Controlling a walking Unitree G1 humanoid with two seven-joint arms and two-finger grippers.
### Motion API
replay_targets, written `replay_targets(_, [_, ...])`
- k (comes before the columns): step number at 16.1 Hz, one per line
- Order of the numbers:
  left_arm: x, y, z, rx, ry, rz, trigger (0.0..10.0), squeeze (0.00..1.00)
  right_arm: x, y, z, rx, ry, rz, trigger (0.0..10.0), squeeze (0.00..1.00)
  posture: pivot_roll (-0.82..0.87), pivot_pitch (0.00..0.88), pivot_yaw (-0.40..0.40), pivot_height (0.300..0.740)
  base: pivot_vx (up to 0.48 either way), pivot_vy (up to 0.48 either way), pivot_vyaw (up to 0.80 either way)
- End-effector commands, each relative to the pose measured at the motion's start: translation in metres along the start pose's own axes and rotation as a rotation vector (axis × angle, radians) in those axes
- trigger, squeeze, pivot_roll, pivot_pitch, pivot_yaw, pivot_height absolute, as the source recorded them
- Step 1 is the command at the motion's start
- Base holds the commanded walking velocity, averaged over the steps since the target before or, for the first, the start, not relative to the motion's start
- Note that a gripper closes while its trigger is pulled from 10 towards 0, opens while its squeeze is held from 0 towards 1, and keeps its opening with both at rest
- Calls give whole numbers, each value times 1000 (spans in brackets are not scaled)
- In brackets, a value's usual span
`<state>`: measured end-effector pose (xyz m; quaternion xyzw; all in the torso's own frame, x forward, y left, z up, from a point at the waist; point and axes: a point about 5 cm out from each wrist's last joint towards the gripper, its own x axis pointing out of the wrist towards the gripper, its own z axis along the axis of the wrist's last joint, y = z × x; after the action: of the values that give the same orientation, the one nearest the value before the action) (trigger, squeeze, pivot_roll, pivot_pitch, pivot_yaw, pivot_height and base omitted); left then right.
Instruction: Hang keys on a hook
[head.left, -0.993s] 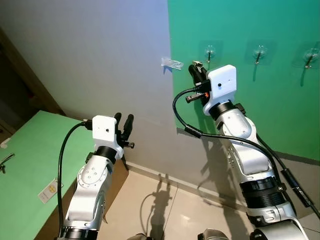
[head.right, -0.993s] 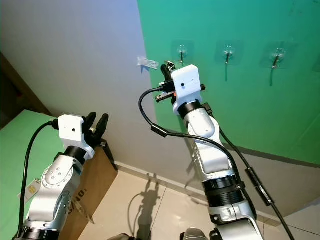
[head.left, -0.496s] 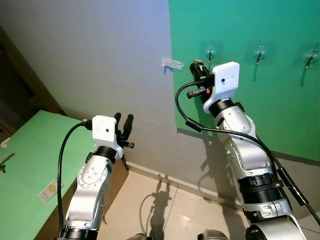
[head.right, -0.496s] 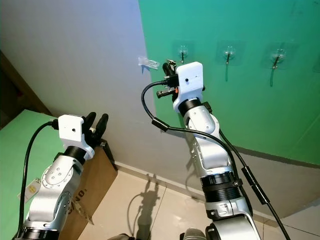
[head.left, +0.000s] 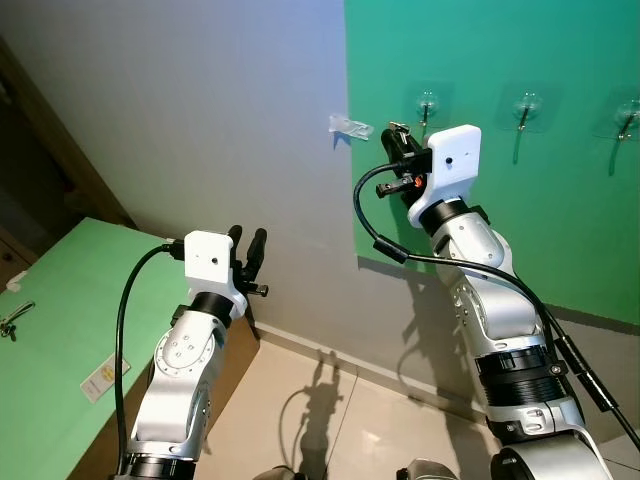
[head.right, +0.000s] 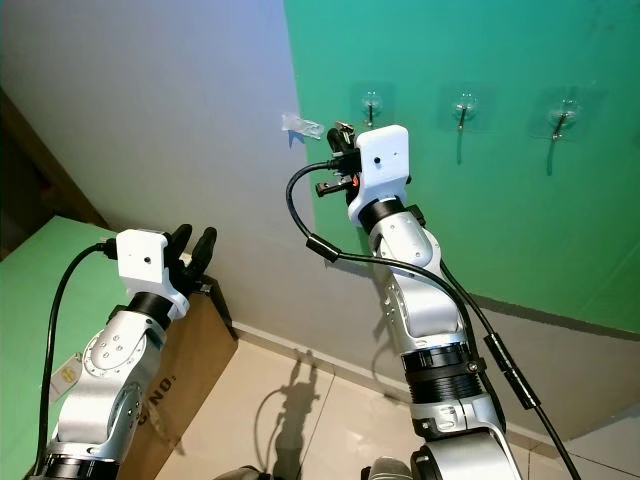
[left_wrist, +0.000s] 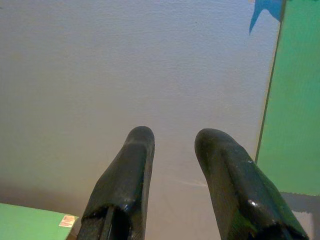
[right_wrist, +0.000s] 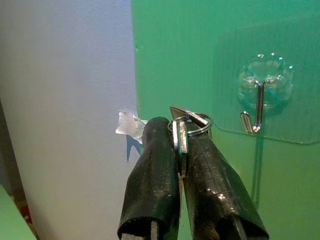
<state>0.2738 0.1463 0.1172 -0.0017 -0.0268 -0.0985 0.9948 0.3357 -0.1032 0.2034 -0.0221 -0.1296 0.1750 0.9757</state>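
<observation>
My right gripper is raised to the green wall panel and is shut on the keys, whose metal ring sticks out above the fingertips. The leftmost clear stick-on hook is a little to the right of the keys and slightly higher, apart from them; in the head view that hook sits just beyond the gripper. My left gripper is held up lower down, in front of the grey wall, open and empty, its two fingers parted.
Two more clear hooks follow in a row to the right on the green panel. A scrap of clear tape sticks to the wall at the panel's left edge. A green-topped table with another key bunch lies lower left.
My right gripper has barely moved with the keys, still near the leftmost hook. The camera has turned slightly. The left arm has held still.
</observation>
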Motion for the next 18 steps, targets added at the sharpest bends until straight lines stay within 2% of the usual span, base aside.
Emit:
replay_targets(1, [-1, 3, -1, 4, 4, 13, 10000, 0, 6, -1, 8, -10, -25, 0, 0, 0, -170, 6, 117, 740, 0, 0, 0])
replay_targets(9, [-2, 3, -2, 4, 8, 14, 10000, 0, 12, -14, 10, -15, -25, -40, 0, 0, -163, 9, 116, 740, 0, 0, 0])
replay_targets(18, [-4, 5, -2, 9, 14, 14, 10000, 0, 13, -24, 0, 192, 37, -124, 0, 0, -159, 14, 122, 740, 0, 0, 0])
